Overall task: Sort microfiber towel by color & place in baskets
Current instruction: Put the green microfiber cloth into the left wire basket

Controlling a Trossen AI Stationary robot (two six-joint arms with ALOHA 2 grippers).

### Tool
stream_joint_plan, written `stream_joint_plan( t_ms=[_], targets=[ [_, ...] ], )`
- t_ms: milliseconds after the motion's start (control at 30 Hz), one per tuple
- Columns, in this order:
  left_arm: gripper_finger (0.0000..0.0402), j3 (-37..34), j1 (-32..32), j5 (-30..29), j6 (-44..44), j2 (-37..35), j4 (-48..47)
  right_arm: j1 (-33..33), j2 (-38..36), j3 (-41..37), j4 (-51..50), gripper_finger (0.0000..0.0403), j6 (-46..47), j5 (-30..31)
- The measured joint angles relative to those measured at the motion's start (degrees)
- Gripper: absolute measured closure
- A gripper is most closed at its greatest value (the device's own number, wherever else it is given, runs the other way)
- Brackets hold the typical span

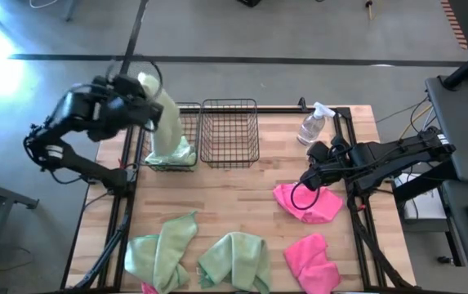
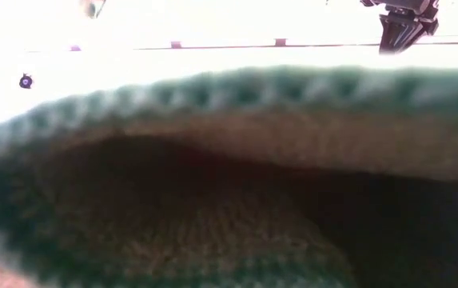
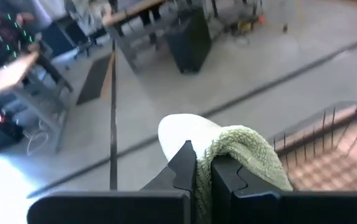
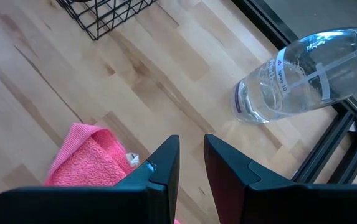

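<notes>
A light green towel point(image 1: 167, 122) hangs from my left gripper point(image 3: 203, 160), which is shut on it above the table's far left corner. The towel's lower end lies in the left black wire basket point(image 1: 186, 110). The right basket point(image 1: 229, 131) stands beside it. My right gripper point(image 4: 191, 155) hovers open, with nothing between its fingers, well above a pink towel point(image 1: 309, 204) at the table's right. A second pink towel point(image 1: 311, 260) and two more green towels point(image 1: 164, 249) point(image 1: 234, 260) lie crumpled along the near edge. One green towel point(image 2: 213, 200) fills the low view. My left gripper pinches the green towel's upper end point(image 3: 222, 152) between its two fingers; cloth bunches over and beside the fingertips, so several layers sit in the hold. The fingers come nearly level from the table's left side. The towel hangs slack below them, and its lower end point(image 1: 176, 151) rests inside the left basket.
A clear spray bottle point(image 1: 314, 124) stands at the far right, close to my right gripper, and shows large in the right wrist view point(image 4: 309, 68). Bare wood point(image 1: 217, 192) lies between the baskets and the towels. Black frame rails point(image 1: 332, 110) border the table.
</notes>
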Motion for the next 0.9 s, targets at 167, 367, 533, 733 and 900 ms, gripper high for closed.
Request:
stream_joint_plan(
  t_ms=[167, 367, 533, 733, 900],
  targets=[
    [0.0401, -14.5, 0.0, 2.2, -8.4, -4.4, 1.5, 0.0, 0.0, 0.0, 0.1, 0.0335, 0.0, 0.0],
    [0.0400, -22.5, 0.0, 2.7, -15.6, -6.7, 2.2, 0.0, 0.0, 0.0, 0.1, 0.0335, 0.0, 0.0],
    [0.0378, -23.8, 0.0, 2.7, -16.9, -8.1, 2.6, 0.0, 0.0, 0.0, 0.4, 0.0335, 0.0, 0.0],
    [0.0326, -20.7, 0.0, 3.1, -14.6, -8.5, 2.6, 0.0, 0.0, 0.0, 0.8, 0.0335, 0.0, 0.0],
    [0.0283, -18.4, 0.0, 3.0, -12.3, -8.1, 2.7, 0.0, 0.0, 0.0, 1.0, 0.0335, 0.0, 0.0]
  ],
)
